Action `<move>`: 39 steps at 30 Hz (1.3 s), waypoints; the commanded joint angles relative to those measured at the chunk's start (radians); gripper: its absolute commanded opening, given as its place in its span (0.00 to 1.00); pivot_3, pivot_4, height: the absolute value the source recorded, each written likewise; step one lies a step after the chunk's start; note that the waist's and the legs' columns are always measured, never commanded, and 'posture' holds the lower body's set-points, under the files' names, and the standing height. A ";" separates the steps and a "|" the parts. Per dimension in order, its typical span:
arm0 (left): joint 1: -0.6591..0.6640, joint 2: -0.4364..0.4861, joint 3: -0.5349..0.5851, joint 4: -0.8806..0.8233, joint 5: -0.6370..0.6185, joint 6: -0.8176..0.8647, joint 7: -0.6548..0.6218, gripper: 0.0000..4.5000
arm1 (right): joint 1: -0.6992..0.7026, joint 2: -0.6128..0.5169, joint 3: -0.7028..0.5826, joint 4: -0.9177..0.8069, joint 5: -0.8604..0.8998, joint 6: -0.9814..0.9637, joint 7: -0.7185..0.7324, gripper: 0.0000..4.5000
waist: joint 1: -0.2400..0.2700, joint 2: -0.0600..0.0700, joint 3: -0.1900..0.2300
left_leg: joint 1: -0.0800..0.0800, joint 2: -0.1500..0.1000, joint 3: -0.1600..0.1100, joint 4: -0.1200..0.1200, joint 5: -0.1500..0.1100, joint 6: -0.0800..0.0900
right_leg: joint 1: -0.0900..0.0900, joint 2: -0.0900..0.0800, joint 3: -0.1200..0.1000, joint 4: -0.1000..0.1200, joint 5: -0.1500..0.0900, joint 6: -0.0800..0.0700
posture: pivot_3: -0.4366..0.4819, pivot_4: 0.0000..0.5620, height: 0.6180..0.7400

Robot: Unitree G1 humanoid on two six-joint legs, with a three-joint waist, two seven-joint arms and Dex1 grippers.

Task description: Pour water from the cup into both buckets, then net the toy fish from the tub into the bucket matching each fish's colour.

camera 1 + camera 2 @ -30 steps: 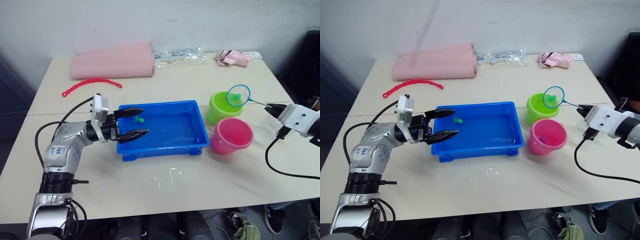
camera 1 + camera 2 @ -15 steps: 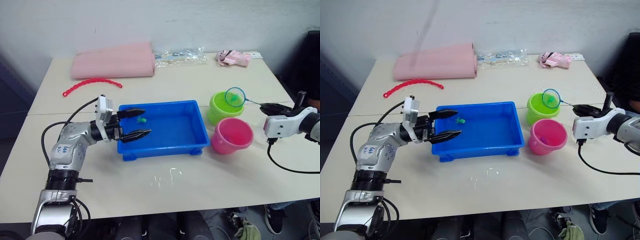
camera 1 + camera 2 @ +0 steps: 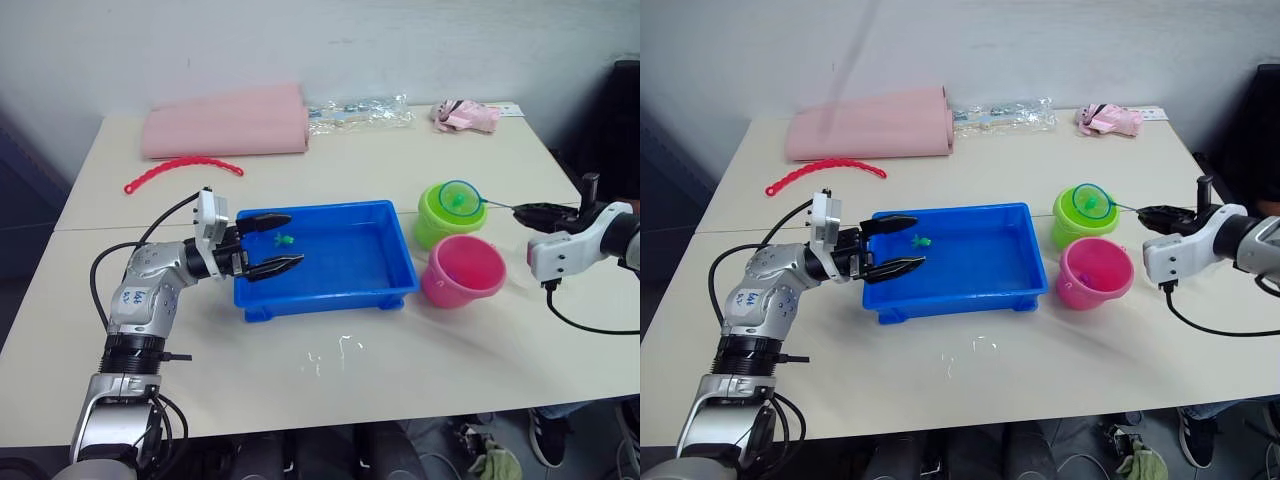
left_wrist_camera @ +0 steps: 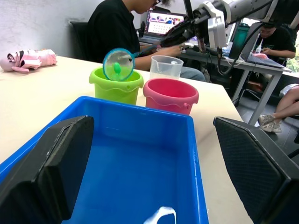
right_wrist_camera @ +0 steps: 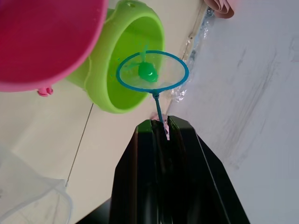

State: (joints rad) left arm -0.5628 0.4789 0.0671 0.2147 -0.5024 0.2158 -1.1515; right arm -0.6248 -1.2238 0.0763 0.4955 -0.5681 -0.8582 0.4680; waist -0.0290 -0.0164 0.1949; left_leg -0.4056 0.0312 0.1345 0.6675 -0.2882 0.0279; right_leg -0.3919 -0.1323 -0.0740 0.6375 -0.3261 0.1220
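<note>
Left eye view: right gripper [image 3: 530, 210] pinches the net [image 3: 459, 197], green fish [image 5: 147, 71] inside, over the green bucket [image 3: 443, 222]; one fish [image 3: 283, 239] remains in the tub [image 3: 322, 295]; left gripper [image 3: 277, 243] spread.

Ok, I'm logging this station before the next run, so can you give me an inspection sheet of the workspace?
Surface: beige table, small water spill in front of the tub.
Job's things: blue tub with one green fish; green bucket behind pink bucket; net over the green bucket, a green fish in it; clear cup beyond the buckets.
Clutter: pink roll, red strip, plastic bag, pink folded umbrella.
Grippers: left gripper open over the tub's left end; right gripper shut on the net's handle.
Cables: black cables at both arms.
Surroundings: people seated at desks in the left wrist view.
</note>
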 commanded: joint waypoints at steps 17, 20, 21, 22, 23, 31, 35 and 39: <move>-0.013 -0.023 0.010 0.012 0.004 -0.043 0.008 0.99 | -0.080 -0.061 0.063 0.048 -0.060 -0.009 0.022 0.00 | 0.000 0.000 0.000 | 0.000 0.000 0.000 0.000 0.000 0.000 | 0.000 0.000 0.000 0.000 0.000 0.000 | 0.48 0.27 1.00; -0.016 -0.032 0.007 0.015 0.005 -0.048 0.011 0.99 | -0.095 -0.036 0.062 0.022 -0.028 -0.008 0.043 0.00 | 0.000 0.000 0.000 | 0.000 0.000 0.000 0.000 0.000 0.000 | 0.000 0.000 0.000 0.000 0.000 0.000 | 0.48 0.27 1.00; -0.018 -0.035 0.006 0.017 0.007 -0.050 0.012 0.99 | -0.096 -0.031 0.061 0.021 -0.015 0.000 0.054 0.00 | 0.000 0.000 0.000 | 0.000 0.000 0.000 0.000 0.000 0.000 | 0.000 0.000 0.000 0.000 0.000 0.000 | 0.48 0.27 1.00; -0.019 -0.039 0.006 0.019 0.008 -0.053 0.013 0.99 | -0.100 -0.030 0.063 0.033 -0.023 0.011 0.053 0.00 | 0.000 0.000 0.000 | 0.000 0.000 0.000 0.000 0.000 0.000 | 0.000 0.000 0.000 0.000 0.000 0.000 | 0.48 0.27 1.00; -0.020 -0.041 0.006 0.020 0.010 -0.054 0.013 0.99 | -0.105 -0.028 0.067 0.049 -0.026 0.023 0.056 0.00 | 0.000 0.000 0.000 | 0.000 0.000 0.000 0.000 0.000 0.000 | 0.000 0.000 0.000 0.000 0.000 0.000 | 0.48 0.27 1.00; -0.003 -0.032 0.029 -0.005 0.000 -0.057 0.025 0.99 | -0.088 -0.005 0.010 -0.010 0.157 0.071 0.116 0.00 | 0.000 0.000 0.000 | 0.000 0.000 0.000 0.000 0.000 0.000 | 0.000 0.000 0.000 0.001 0.000 0.000 | 0.48 0.27 1.00; 0.038 -0.004 0.086 -0.066 -0.054 -0.027 0.031 0.99 | -0.020 0.027 -0.099 -0.146 0.473 0.281 0.244 0.00 | -0.001 0.000 0.000 | 0.000 0.000 0.000 0.000 0.000 0.000 | 0.000 0.000 0.000 0.004 0.000 0.000 | 0.48 0.27 1.00; 0.073 0.041 0.147 -0.121 -0.098 0.022 0.046 0.99 | 0.059 0.082 -0.168 -0.354 0.824 0.608 0.417 0.00 | 0.001 0.000 0.000 | 0.000 0.001 -0.002 0.000 0.000 0.000 | 0.001 0.001 -0.001 0.005 0.000 0.000 | 0.48 0.27 1.00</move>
State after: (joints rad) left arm -0.4987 0.4879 0.1637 0.1558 -0.5567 0.2157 -1.1146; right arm -0.5907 -1.1591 -0.0312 0.2749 0.0274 -0.4461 0.7877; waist -0.0285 -0.0160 0.1952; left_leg -0.4057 0.0327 0.1326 0.6679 -0.2882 0.0283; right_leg -0.3908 -0.1315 -0.0751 0.6421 -0.3261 0.1220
